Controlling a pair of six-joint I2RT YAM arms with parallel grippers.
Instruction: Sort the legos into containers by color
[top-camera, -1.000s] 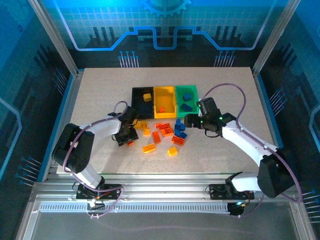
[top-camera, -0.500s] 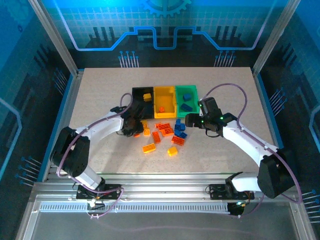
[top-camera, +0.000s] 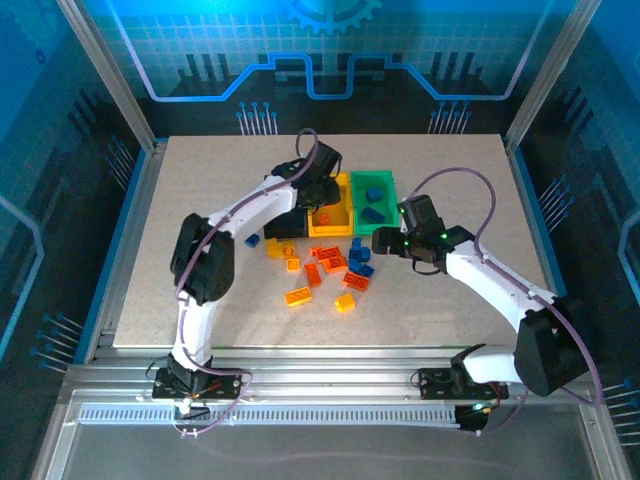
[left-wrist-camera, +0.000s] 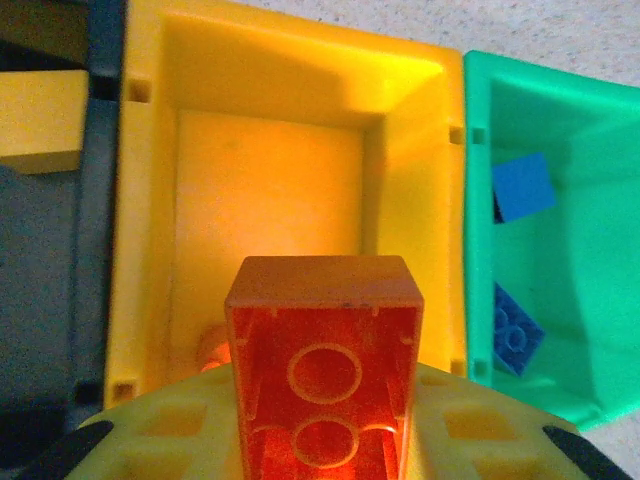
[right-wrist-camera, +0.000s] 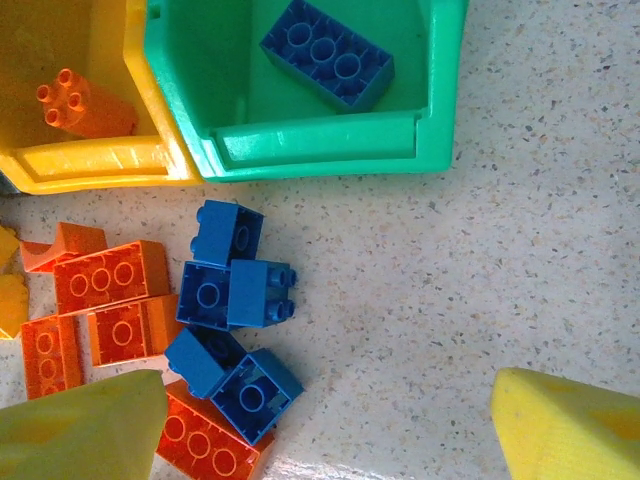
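Above the yellow plastic bin (left-wrist-camera: 145, 250), left gripper (top-camera: 320, 196) clamps an orange-red studded plastic brick (left-wrist-camera: 322, 350); at its four o'clock, right gripper (right-wrist-camera: 325, 425) hangs wide-jawed over loose blue bricks (right-wrist-camera: 235, 290).

left gripper (top-camera: 319, 190) carried orange brick (left-wrist-camera: 322, 370) from table (top-camera: 455, 180) over yellow bin (left-wrist-camera: 146, 200).

Speckled table (top-camera: 450, 170) w/ alu frame (top-camera: 330, 372)

The orange brick (left-wrist-camera: 322, 360) above the yellow bin (left-wrist-camera: 148, 250) is smooth, glossy, faintly translucent plastic. That bin and the green bin (left-wrist-camera: 590, 300) beside it are satin plastic; the table (right-wrist-camera: 480, 250) beneath looks speckled, stone-like, matt.
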